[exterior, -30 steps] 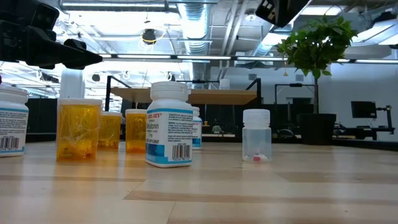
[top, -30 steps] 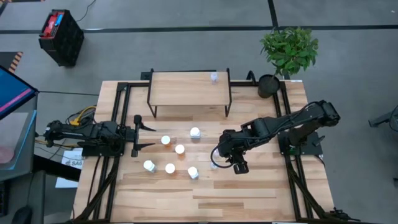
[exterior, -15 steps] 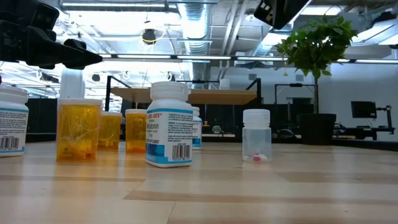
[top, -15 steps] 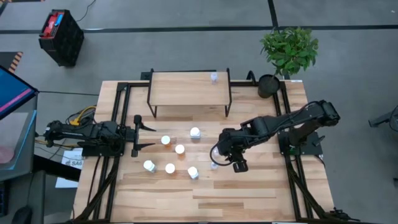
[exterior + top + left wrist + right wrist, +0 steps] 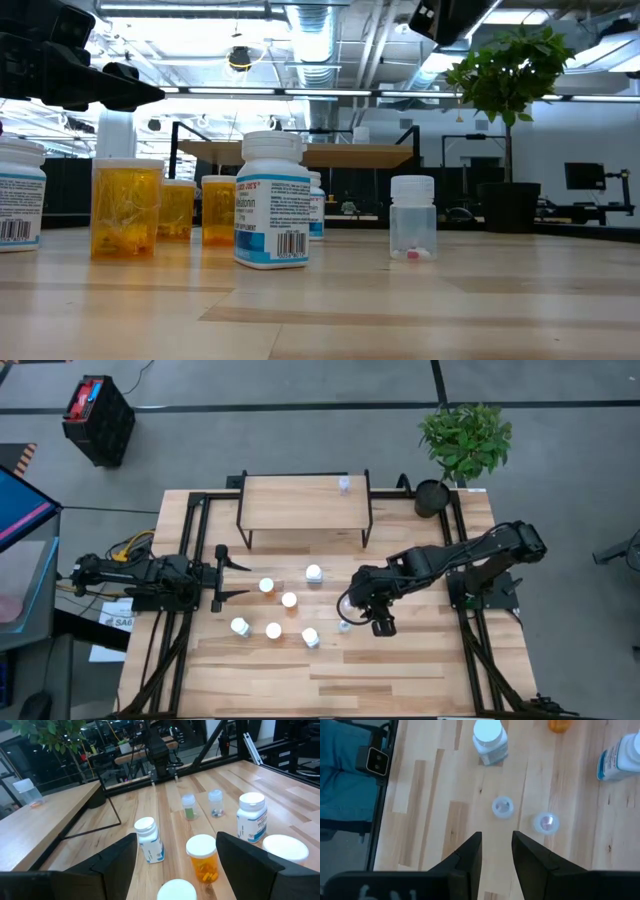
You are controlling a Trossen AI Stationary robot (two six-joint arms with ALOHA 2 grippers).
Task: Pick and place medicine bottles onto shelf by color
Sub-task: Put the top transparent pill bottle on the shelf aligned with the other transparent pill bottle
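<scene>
Right gripper (image 5: 497,851): fingers nearly shut, empty, hovering above 2 clear bottles (image 5: 502,807) on the table.
Left gripper (image 5: 222,573): open, empty, waiting at the table's left side.
Bottles: 1 clear bottle (image 5: 344,484) on the shelf (image 5: 300,505); the rest on the table.
Handling: probably light, rigid, smooth plastic; tips easily.
Hold: across the body, below the cap.

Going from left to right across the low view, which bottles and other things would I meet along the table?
White bottle at the picture's edge → large orange bottle → two smaller orange bottles farther back → white labelled bottle in front → clear bottle → potted plant.
</scene>
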